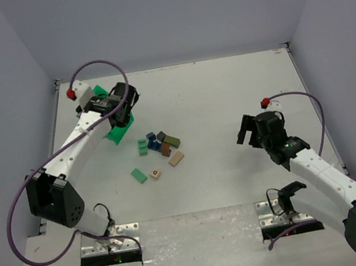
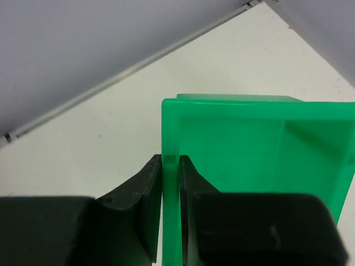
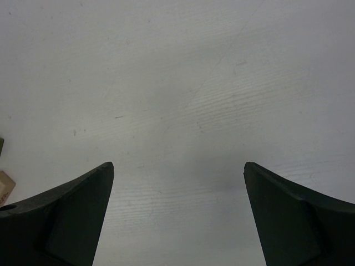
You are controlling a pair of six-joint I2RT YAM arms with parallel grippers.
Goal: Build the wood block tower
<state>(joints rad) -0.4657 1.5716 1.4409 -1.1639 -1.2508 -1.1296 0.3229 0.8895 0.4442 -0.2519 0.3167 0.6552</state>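
A: Hands?
B: My left hand (image 2: 170,166) pinches the green bin (image 2: 249,149) by its wall; my right hand (image 3: 177,172) is spread over the tabletop (image 3: 183,66).
A: Tower?
B: The wood blocks (image 1: 160,147) lie clustered mid-tabletop, near the bin.

left arm (image 1: 76,139) stretched forward, left gripper (image 2: 170,165) pinched tight; right gripper (image 3: 178,166) with jaws wide apart

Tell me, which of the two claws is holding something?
The left gripper: it is shut on the wall of the green bin. The right gripper stands wide open above the table, with nothing between its jaws.
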